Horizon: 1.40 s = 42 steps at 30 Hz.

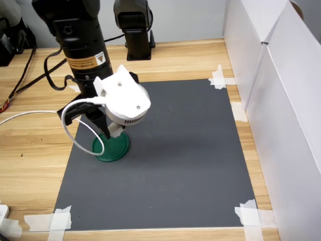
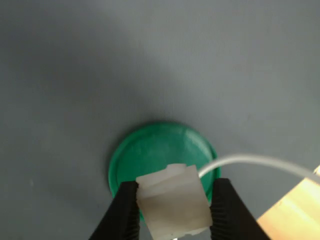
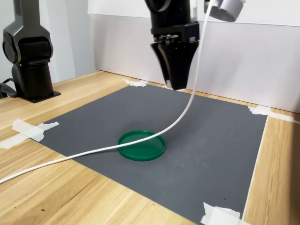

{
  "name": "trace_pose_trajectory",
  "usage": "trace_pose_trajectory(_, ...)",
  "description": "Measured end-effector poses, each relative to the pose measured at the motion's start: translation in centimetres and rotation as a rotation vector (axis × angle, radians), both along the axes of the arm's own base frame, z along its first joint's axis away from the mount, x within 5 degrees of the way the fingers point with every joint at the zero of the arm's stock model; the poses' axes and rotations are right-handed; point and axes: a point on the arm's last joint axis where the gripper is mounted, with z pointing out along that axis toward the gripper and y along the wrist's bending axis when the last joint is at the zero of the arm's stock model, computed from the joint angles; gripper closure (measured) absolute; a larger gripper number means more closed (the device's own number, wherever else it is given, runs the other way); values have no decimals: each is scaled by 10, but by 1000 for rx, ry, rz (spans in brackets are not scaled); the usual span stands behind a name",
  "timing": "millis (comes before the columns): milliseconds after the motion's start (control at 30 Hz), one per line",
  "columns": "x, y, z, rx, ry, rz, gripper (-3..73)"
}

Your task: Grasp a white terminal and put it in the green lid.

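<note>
Green against the dark grey mat (image 3: 206, 140), the green lid (image 3: 141, 145) sits flat toward the second exterior view's left-of-centre, with a white cable (image 3: 187, 105) draping down from the arm and trailing across it. Moving right and up from there, the gripper (image 3: 178, 86) hangs well above the mat, clear of the lid and pointing down at it.

From the wrist view the picture is plainer: the two black jaws are pinching the white terminal (image 2: 174, 202) between them, one on each side of the little block, and the green lid (image 2: 155, 150) lies directly below and beyond it. In the first exterior view the arm's white wrist housing (image 1: 123, 98) leaves most of the lid (image 1: 111, 150) in sight, and the terminal itself can be made out there.

My read is that the grasp is done and the carry is all but finished, since the block looks lined up over the disc. What's left is lowering it and letting go so it lands inside the raised rim rather than on the mat.
</note>
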Motion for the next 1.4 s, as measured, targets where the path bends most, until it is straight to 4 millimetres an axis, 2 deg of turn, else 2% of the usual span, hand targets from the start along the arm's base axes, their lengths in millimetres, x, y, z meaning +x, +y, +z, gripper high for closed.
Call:
trace_pose_trajectory(367, -19, -11, -45, -39, 60, 8, 360)
trace_pose_trajectory(500, -23, -13, -55, -64, 65, 17, 360)
trace_pose_trajectory(667, -23, -16, -60, -81, 38, 9, 360)
trace_pose_trajectory(867, -23, -31, -61, -83, 29, -34, 360)
trace_pose_trajectory(1067, -20, -35, -73, -78, 64, -37, 359)
trace_pose_trajectory(1400, -18, -33, -78, -61, 69, -15, 228)
